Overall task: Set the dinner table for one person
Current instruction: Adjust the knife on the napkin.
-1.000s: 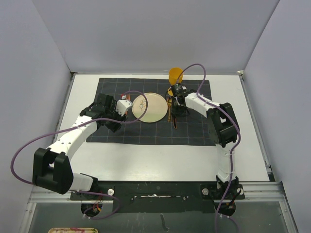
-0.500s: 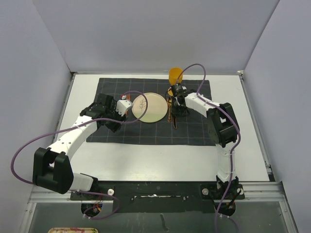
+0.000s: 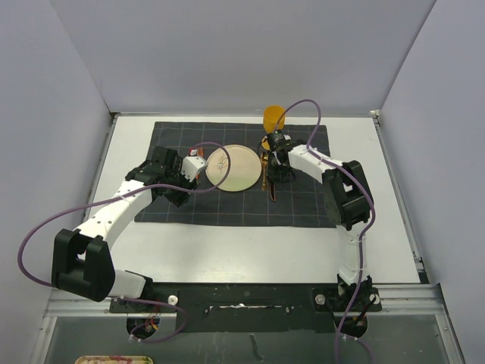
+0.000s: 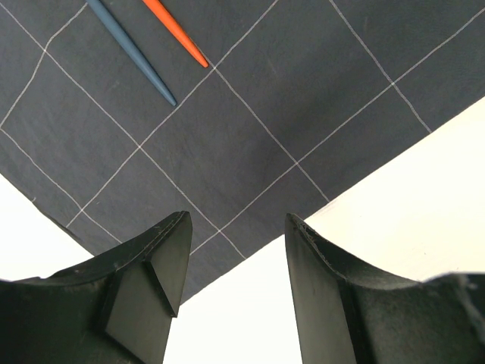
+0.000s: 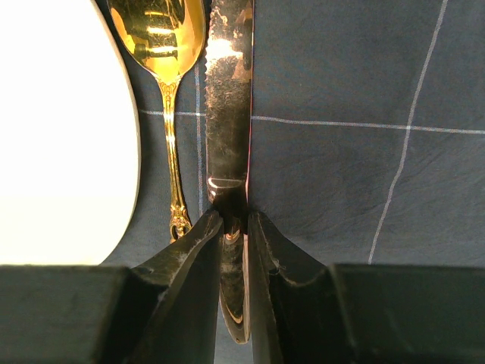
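Three pale walls [image 3: 242,53] stand round the white dinner table [image 3: 227,243], which lies under a dark grey cloth [image 3: 303,205] with thin lines. The left gripper [image 4: 236,224] is spread wide over the cloth. The right gripper [image 5: 235,216] pinches the handle of a gold knife [image 5: 229,98].

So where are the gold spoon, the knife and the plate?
gold spoon [image 5: 159,34], right wrist view, on its bowl.
knife [image 5: 229,98], right wrist view, on the middle of its blade.
plate [image 3: 231,168], top external view, on its centre.
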`<state>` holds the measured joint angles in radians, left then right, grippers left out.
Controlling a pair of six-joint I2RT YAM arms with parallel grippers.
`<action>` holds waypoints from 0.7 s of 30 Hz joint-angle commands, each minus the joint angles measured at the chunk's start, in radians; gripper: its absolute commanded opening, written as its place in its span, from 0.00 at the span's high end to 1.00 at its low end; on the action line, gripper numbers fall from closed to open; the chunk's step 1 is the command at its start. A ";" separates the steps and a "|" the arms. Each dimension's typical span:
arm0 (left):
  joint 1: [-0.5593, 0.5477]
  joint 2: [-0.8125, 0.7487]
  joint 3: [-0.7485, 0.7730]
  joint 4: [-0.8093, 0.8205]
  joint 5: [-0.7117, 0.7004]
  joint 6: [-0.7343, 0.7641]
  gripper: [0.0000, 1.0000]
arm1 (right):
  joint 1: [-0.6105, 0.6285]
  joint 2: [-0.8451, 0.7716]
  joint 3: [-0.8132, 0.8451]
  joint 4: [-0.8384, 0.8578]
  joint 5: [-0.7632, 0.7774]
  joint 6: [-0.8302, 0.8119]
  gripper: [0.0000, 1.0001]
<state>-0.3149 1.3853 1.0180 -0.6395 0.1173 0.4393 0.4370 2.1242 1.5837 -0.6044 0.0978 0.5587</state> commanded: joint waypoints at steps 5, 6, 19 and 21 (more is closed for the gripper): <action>-0.005 0.009 0.025 0.023 0.016 0.007 0.49 | -0.008 -0.029 0.016 0.015 0.020 0.004 0.80; -0.004 0.009 0.025 0.023 0.016 0.006 0.49 | -0.008 -0.028 0.018 0.015 0.019 0.002 0.78; -0.005 0.019 0.031 0.026 0.016 0.007 0.49 | -0.001 -0.040 0.029 0.020 0.000 -0.019 0.70; -0.004 0.020 0.031 0.026 0.016 0.007 0.49 | 0.001 -0.045 0.029 0.022 0.000 -0.023 0.71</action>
<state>-0.3149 1.3918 1.0180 -0.6392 0.1173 0.4393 0.4374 2.1242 1.5837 -0.6033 0.0933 0.5510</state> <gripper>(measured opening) 0.508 0.295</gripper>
